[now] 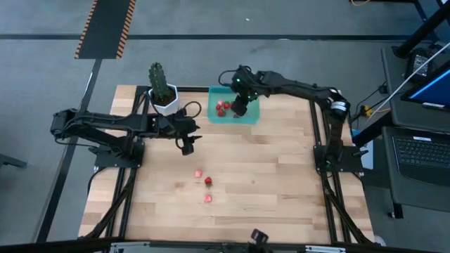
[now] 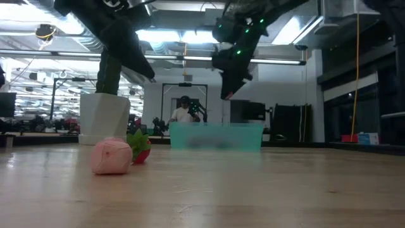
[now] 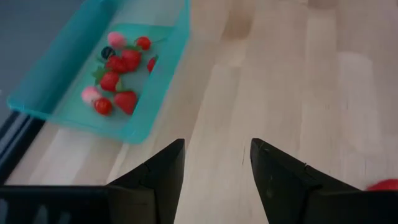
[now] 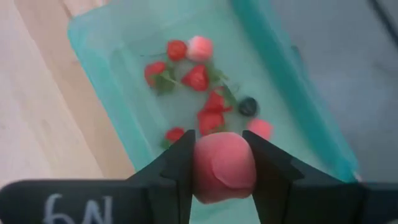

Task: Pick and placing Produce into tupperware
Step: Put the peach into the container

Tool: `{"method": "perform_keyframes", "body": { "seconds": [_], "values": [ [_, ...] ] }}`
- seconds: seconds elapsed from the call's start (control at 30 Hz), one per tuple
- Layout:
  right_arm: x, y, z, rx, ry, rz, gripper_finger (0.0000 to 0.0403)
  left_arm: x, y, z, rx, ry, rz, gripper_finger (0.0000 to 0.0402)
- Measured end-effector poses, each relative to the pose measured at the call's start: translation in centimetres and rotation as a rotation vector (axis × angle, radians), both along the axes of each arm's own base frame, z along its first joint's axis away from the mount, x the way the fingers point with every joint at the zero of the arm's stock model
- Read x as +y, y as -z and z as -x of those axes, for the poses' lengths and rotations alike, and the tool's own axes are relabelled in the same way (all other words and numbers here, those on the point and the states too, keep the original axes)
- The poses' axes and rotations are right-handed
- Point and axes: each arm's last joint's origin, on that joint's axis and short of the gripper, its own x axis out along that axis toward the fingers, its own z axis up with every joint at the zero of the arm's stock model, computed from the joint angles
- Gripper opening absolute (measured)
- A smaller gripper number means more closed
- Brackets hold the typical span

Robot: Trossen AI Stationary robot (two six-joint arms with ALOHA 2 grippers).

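The table point(image 1: 267, 169) had the teal tupperware point(image 1: 252, 114) at its far edge, berries already inside. Right pincer point(image 4: 222, 163) hung over it, clamped on a pink strawberry point(image 4: 223, 165). Left pincer point(image 3: 217, 165) hovered nearby, fingers apart and empty, while three strawberries point(image 1: 207, 181) sat mid-table.

On the wooden table point(image 2: 253, 190), a pink berry point(image 2: 111, 156) sits near a red berry point(image 2: 140, 151) with green leaves. Beyond them stands the teal tupperware point(image 2: 216, 135), directly beneath the right gripper point(image 2: 226, 94). A white pot point(image 2: 104, 118) stands behind the left arm point(image 2: 107, 28).
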Motion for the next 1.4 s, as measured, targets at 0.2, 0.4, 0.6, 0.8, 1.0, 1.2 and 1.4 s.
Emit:
{"method": "perform_keyframes", "body": {
  "seconds": [0.2, 0.4, 0.6, 0.8, 1.0, 1.2, 1.4],
  "values": [
    [-2.7, 2.3, -1.2, 0.016, -0.068, -0.101, 0.0122, 0.1, 0.0, 0.0, -0.001, -0.009, 0.009, 0.0176],
    [-4.3, 5.0, -1.4, 0.083, -0.099, -0.137, 0.0122, 0.0, 0.1, 0.1, 0.005, -0.005, 0.011, 0.0176],
    [-5.4, 6.6, -1.2, 0.122, -0.097, -0.148, 0.0122, 0.0, 0.1, 0.1, 0.006, -0.005, 0.012, 0.0176],
    [-5.3, 6.9, -0.9, 0.149, -0.118, -0.157, 0.0122, 0.0, 0.1, 0.0, 0.006, -0.005, 0.012, 0.0176],
    [-5.3, 7.0, -0.9, 0.172, -0.187, -0.137, 0.0122, 0.0, 0.1, 0.0, 0.006, -0.005, 0.012, 0.0176],
    [-5.4, 8.5, -1.1, 0.203, -0.183, -0.163, 0.0122, 0.0, 0.2, 0.1, 0.02, -0.005, 0.014, 0.0176],
    [-5.5, 8.8, -1.1, 0.206, -0.183, -0.165, 0.0122, 0.0, 0.3, 0.2, 0.028, -0.007, 0.017, 0.0176]
  ]
}}
